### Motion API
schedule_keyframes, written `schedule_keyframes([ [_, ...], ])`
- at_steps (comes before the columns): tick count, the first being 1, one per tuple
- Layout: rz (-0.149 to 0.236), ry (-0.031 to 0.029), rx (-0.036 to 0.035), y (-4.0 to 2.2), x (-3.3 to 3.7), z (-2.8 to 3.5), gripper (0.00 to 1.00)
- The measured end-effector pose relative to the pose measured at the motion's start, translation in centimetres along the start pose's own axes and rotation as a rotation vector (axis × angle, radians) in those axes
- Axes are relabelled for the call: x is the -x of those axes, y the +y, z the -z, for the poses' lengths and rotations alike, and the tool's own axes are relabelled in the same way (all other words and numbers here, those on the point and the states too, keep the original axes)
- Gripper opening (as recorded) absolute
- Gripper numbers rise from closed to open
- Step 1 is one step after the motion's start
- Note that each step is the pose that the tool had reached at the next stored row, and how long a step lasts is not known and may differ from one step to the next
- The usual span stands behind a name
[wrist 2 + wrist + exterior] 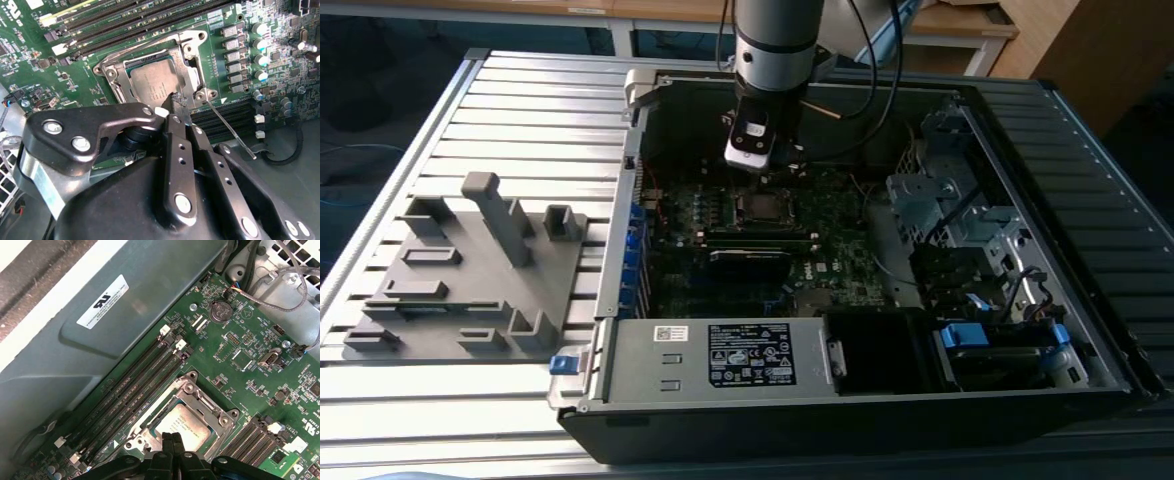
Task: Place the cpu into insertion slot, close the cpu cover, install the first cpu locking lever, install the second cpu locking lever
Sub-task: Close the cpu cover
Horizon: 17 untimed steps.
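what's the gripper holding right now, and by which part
Nothing, as far as shows: the gripper is shut with nothing in it, its tips down at the cpu's corner by the cover's edge.

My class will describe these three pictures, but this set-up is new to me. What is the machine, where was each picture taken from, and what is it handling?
A robot arm reaches down into an open computer case lying on a slatted metal table; a grey fixture plate lies at the exterior view's left. That picture comes from a camera off the arm. Both wrist views come from cameras on the arm, looking past its hand at the green motherboard. The cpu lies seated, framed by the silvery cpu cover, a thin lever sticking out beside it. The hand is shut, its tips by the cover's corner.
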<state>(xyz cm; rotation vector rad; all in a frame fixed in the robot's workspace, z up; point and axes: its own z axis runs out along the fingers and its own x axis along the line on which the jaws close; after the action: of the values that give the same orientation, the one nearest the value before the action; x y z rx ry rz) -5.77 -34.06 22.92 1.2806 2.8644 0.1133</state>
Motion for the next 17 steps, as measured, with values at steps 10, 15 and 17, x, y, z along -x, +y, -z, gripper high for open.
schedule_keyframes([
  [10,0.05,0.0033,-0.0014,0.0,0.0,0.0,0.11],
  [15,0.101,0.0067,-0.0028,0.0,0.0,-0.01,0.11],
  [17,0.123,0.0081,-0.0035,-0.01,0.0,-0.01,0.11],
])
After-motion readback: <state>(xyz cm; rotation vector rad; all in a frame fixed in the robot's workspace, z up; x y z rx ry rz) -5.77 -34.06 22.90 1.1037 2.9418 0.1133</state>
